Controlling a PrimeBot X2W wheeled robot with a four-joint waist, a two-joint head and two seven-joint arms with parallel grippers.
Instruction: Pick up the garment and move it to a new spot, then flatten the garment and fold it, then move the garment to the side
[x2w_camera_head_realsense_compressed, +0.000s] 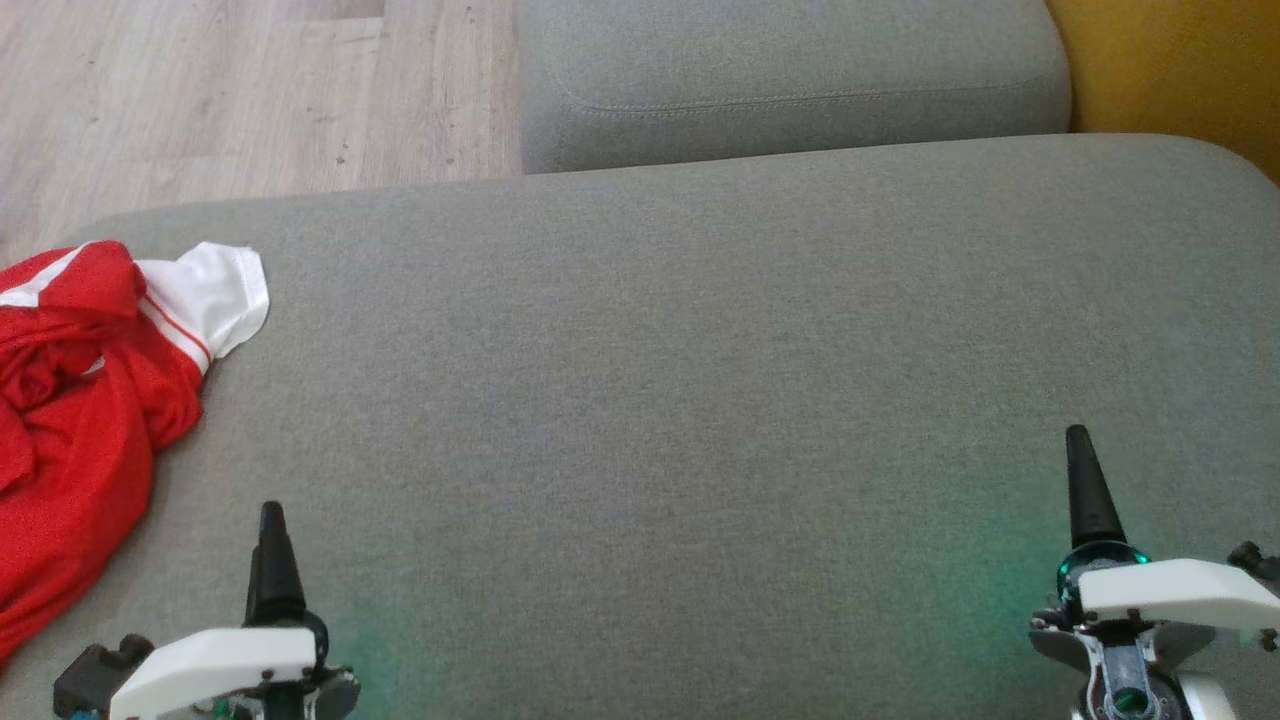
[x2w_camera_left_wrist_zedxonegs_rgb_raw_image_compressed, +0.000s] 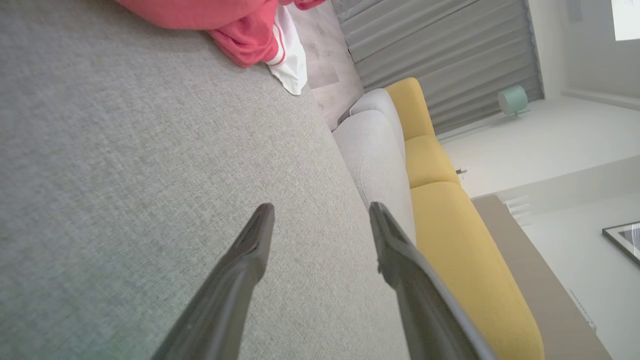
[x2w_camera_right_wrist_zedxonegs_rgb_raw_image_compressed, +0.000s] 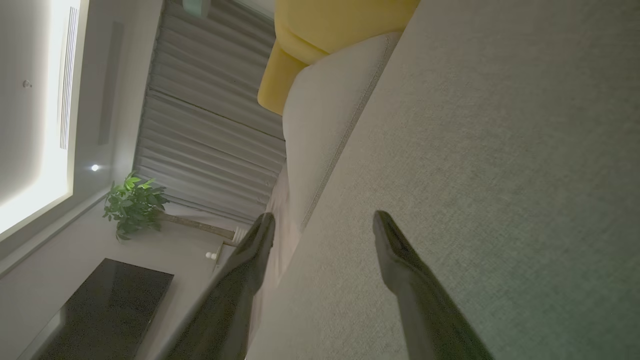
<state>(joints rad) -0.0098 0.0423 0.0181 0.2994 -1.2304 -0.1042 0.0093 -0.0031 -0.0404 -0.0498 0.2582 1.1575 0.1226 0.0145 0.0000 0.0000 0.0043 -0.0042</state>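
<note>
Left tool (x2w_camera_left_wrist_zedxonegs_rgb_raw_image_compressed: 321, 207), right tool (x2w_camera_right_wrist_zedxonegs_rgb_raw_image_compressed: 324, 215) gape empty over woven cushion (x2w_camera_head_realsense_compressed: 700, 350); garment (x2w_camera_head_realsense_compressed: 80, 400) crumpled.

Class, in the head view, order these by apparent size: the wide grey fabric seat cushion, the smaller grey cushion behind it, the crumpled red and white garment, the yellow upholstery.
1. Wide grey fabric seat cushion.
2. Smaller grey cushion and crumpled red and white garment: too close; garment is cropped.
3. Yellow upholstery.

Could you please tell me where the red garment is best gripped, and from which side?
Probably a raised red fold of the garment beside its white sleeve, from above with the open left gripper, which is nearer. It lies crumpled on the cushion, so flat edges offer little.
</note>
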